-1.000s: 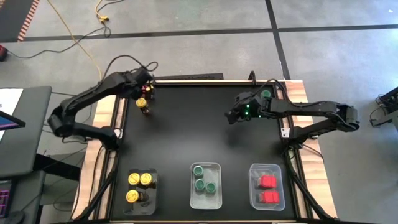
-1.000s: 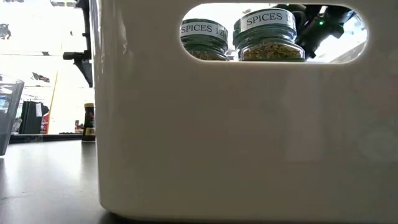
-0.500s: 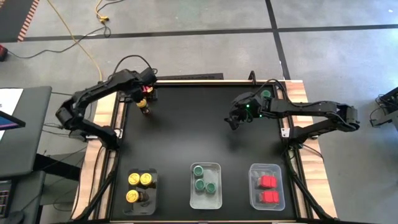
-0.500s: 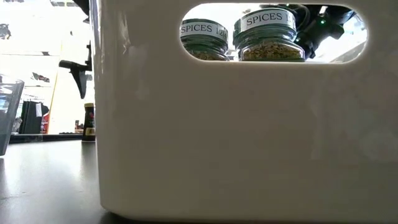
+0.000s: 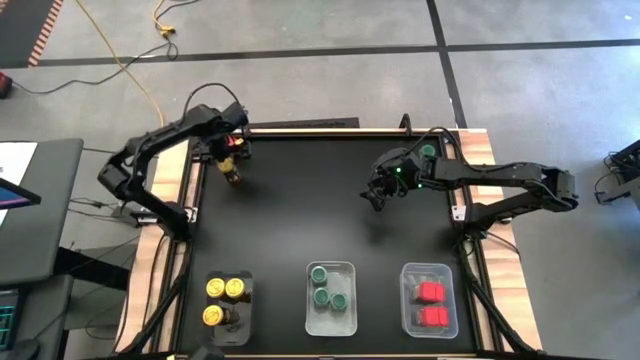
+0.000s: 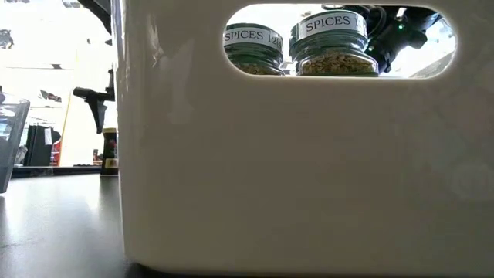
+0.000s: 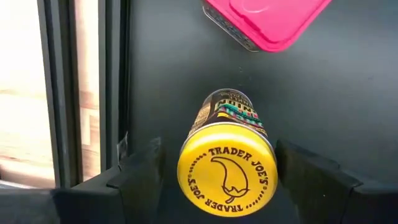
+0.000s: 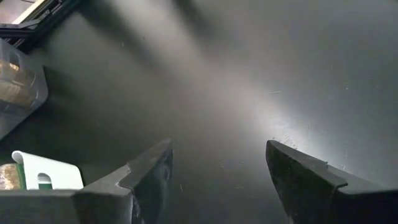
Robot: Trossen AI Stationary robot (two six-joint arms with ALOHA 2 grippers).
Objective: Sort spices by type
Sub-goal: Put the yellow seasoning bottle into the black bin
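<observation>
A spice jar with a round yellow lid [image 7: 227, 171] stands upright on the black table at its far left [image 5: 233, 179]. My left gripper [image 7: 221, 162] points straight down over it, open, one finger on each side of the lid with a small gap. A jar with a square red lid [image 7: 267, 22] stands just beyond. In the low view the left gripper [image 6: 96, 108] hangs above the jar [image 6: 110, 150]. My right gripper [image 5: 378, 195] is open over the far right of the table, nothing between its fingers [image 8: 217, 168].
Three trays line the near edge: one with yellow-lidded jars [image 5: 228, 305], one with green-lidded jars [image 5: 330, 298], one with red-lidded jars [image 5: 429, 300]. The green tray's white wall [image 6: 293, 170] fills the low view. The table's left rail [image 7: 56, 93] runs close beside the jar.
My left gripper has come down over the yellow-lidded jar at the table's far left. The jar has stayed where it was.
</observation>
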